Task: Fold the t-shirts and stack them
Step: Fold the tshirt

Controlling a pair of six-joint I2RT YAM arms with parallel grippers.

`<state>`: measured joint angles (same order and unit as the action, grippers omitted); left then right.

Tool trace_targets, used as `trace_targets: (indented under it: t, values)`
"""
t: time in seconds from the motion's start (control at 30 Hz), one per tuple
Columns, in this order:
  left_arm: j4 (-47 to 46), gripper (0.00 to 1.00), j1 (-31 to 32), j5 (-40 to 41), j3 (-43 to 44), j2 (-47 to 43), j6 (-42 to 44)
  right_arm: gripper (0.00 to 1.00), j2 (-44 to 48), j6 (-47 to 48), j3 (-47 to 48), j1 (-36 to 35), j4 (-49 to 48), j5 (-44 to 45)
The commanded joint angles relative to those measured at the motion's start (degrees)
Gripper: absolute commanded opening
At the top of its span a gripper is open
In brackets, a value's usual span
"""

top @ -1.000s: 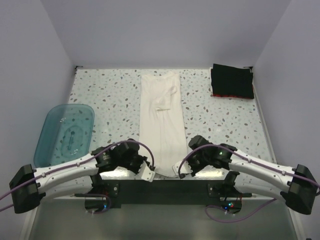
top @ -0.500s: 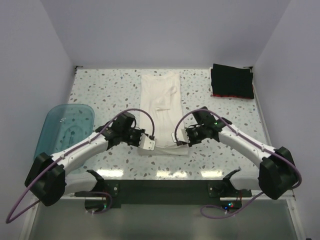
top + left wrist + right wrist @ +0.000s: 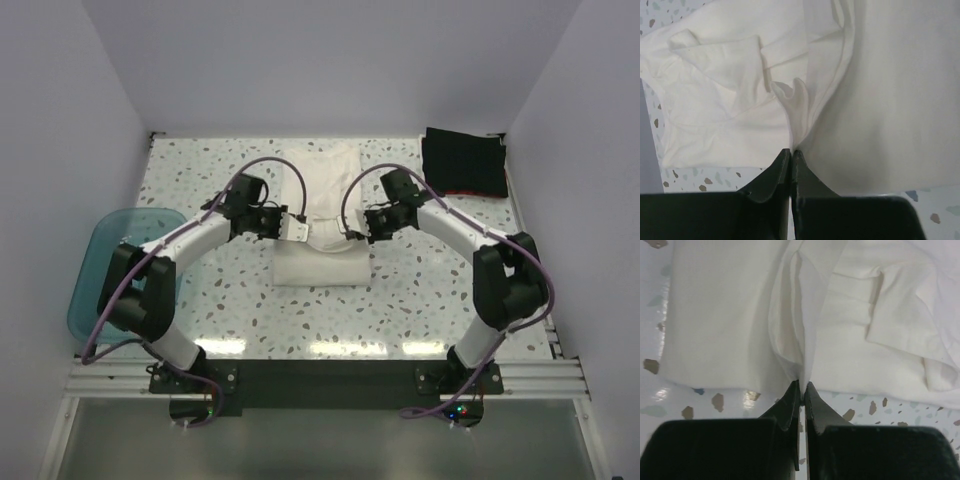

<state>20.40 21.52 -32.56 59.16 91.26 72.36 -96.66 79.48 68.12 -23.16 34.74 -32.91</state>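
A white t-shirt [image 3: 322, 262] lies lengthwise in the middle of the speckled table, its near end lifted and doubled back over its middle. My left gripper [image 3: 300, 228] is shut on the shirt's left hem corner [image 3: 795, 107]. My right gripper [image 3: 350, 225] is shut on the right hem corner [image 3: 800, 340]. Both hold the hem above the shirt's middle. A folded black t-shirt [image 3: 463, 162] with a red one showing under its near edge lies at the far right corner.
A translucent blue plastic tub [image 3: 105, 270] sits at the table's left edge, beside my left arm. White walls close the table at the back and both sides.
Both grippers have carried the white shirt's near hem away from the front edge toward the back, folding the shirt's lower part over itself. The arms are stretched further out.
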Motion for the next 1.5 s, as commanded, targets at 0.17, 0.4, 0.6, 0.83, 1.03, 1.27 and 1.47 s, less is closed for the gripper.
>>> trace_targets:
  t: [0.17,0.4,0.6,0.83,1.03,1.27,1.47]
  values:
    - [-4.32,0.0,-3.94,-3.74,11.67,9.97,4.46,0.0,-9.59,1.82,11.59,3.11,-2.66,-4.01]
    - [-5.81,0.0,-4.82,-3.39,15.64,15.17,4.81,0.0,-13.98,0.15,14.41,4.96,-5.47,-4.71]
    - [-8.01,0.0,-4.91,-3.04,16.43,17.98,4.72,0.0,-15.66,-1.08,14.85,5.93,-7.85,-4.36]
    - [-10.38,0.08,-4.99,-0.85,16.78,20.0,3.59,0.03,-19.08,-0.91,17.74,5.93,-5.83,-1.64]
    - [-11.26,0.4,-7.36,2.58,18.54,18.87,-4.93,0.48,-18.48,-8.11,19.51,6.11,-7.67,4.51]
    - [-6.98,0.51,-11.15,0.31,13.81,9.13,-15.84,0.53,-10.4,-14.44,17.5,6.11,-1.88,6.45]
    - [-1.35,0.56,-7.64,-4.97,0.18,-2.57,-15.32,0.52,-1.26,-14.36,7.57,0.41,6.83,3.46]
